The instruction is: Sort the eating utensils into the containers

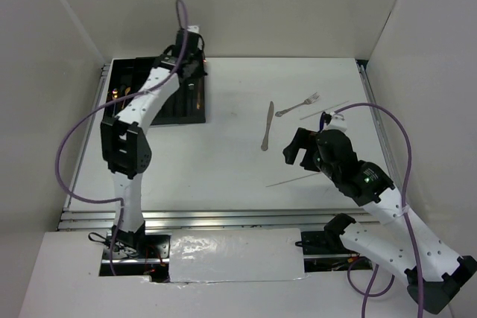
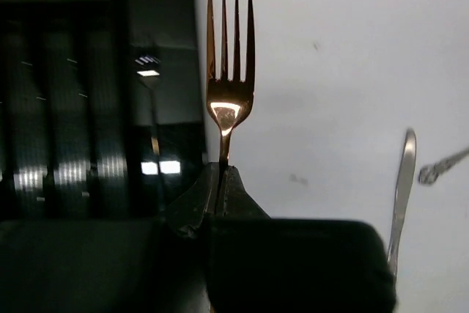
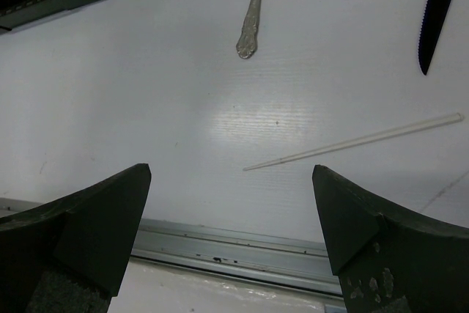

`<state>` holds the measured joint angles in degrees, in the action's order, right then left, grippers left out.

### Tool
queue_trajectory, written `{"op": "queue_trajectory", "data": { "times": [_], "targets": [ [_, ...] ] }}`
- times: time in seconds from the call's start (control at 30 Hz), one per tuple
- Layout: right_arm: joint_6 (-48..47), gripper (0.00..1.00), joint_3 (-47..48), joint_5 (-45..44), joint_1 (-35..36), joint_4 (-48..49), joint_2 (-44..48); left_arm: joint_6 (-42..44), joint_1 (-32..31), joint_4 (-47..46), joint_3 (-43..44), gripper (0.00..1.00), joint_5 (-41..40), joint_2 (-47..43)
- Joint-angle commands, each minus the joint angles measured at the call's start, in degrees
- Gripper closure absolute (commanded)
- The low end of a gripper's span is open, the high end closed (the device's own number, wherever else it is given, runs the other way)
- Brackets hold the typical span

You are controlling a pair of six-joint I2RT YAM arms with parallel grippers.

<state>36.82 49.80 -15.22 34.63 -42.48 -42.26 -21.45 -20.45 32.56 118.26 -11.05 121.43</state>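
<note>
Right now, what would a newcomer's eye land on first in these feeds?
The copper-gold fork, clamped by its handle in the left gripper with tines pointing away, at the black tray's edge. Next, the right gripper gaping wide over the table, the pale stick just ahead of it. A silver knife and silver fork lie loose to the tray's right.

Overhead plus wrist views; shared silver knife (image 1: 267, 126)
</note>
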Motion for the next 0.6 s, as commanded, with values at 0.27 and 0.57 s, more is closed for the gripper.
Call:
{"op": "queue_trajectory", "data": {
  "times": [0.27, 0.57],
  "targets": [
    [0.36, 0.0, -0.14, 0.63, 0.88, 3.72, -2.74, -7.81, 9.99, -2.5, 9.52, 1.0, 7.44, 11.35],
    [-0.17, 0.0, 0.47, -0.16, 0.96, 3.72, -4.76, -7.91, 10.16, -2.85, 11.29, 0.28, 7.0, 16.3]
  ]
}}
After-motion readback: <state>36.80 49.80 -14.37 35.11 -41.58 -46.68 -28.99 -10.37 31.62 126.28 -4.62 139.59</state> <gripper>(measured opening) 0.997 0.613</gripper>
